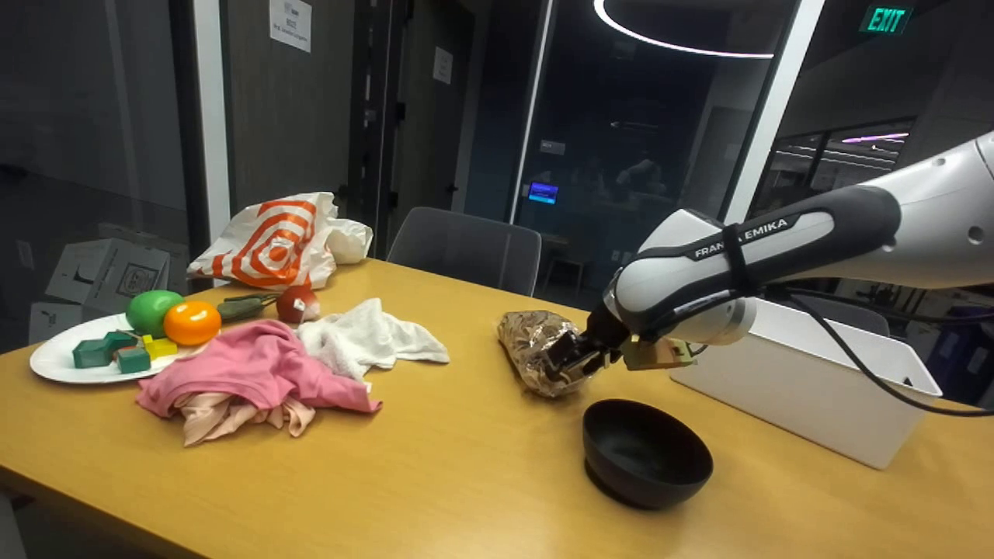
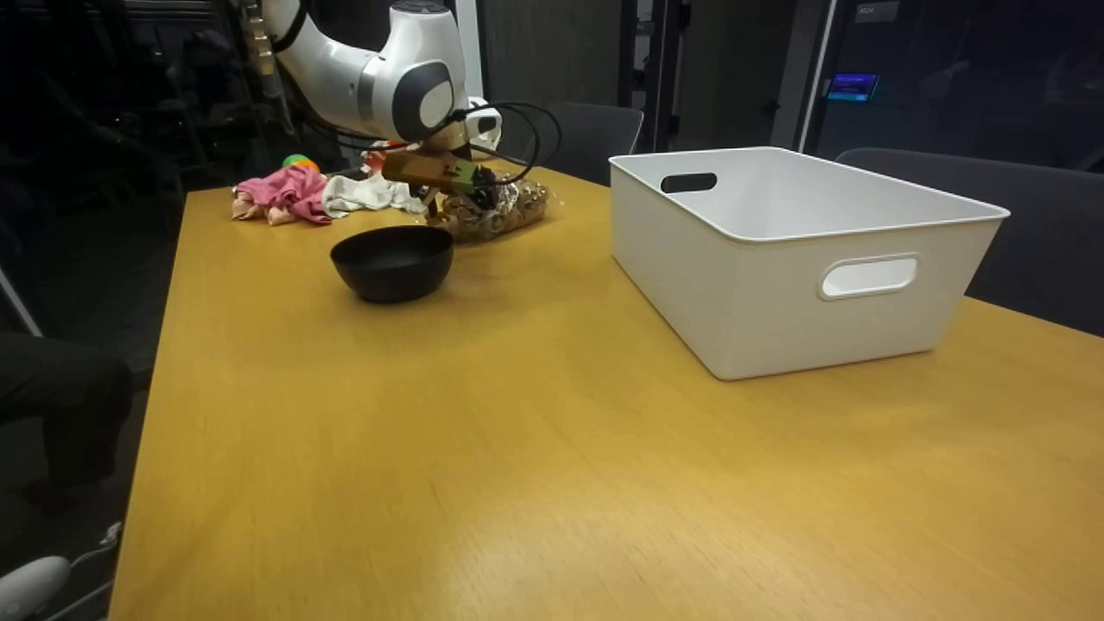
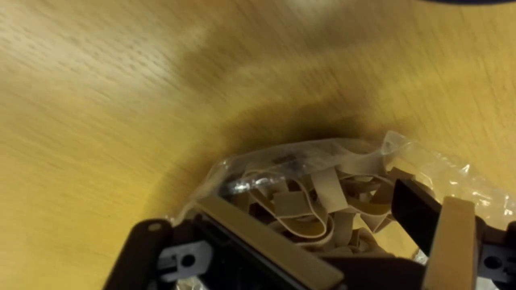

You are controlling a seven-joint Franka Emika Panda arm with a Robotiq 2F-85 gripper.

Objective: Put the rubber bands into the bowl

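A clear plastic bag of tan rubber bands lies on the table in both exterior views, the bag (image 1: 522, 341) (image 2: 517, 207) close to the black bowl. Loops of the rubber bands (image 3: 292, 203) show at the bag's open mouth in the wrist view. The black bowl (image 1: 648, 458) (image 2: 392, 269) stands upright; its visible inside holds nothing. My gripper (image 1: 573, 359) is down at the bag's end. In the wrist view the gripper (image 3: 322, 225) is open, its fingers apart with rubber bands between and below them. Whether the fingers touch the bands cannot be told.
A white bin (image 1: 800, 388) (image 2: 742, 302) stands near the arm. A pink cloth (image 1: 260, 369), a white cloth (image 1: 369, 338), a white plate (image 1: 54, 361) with toy fruit and blocks, and a white-and-red plastic bag (image 1: 272, 241) lie at the table's far end.
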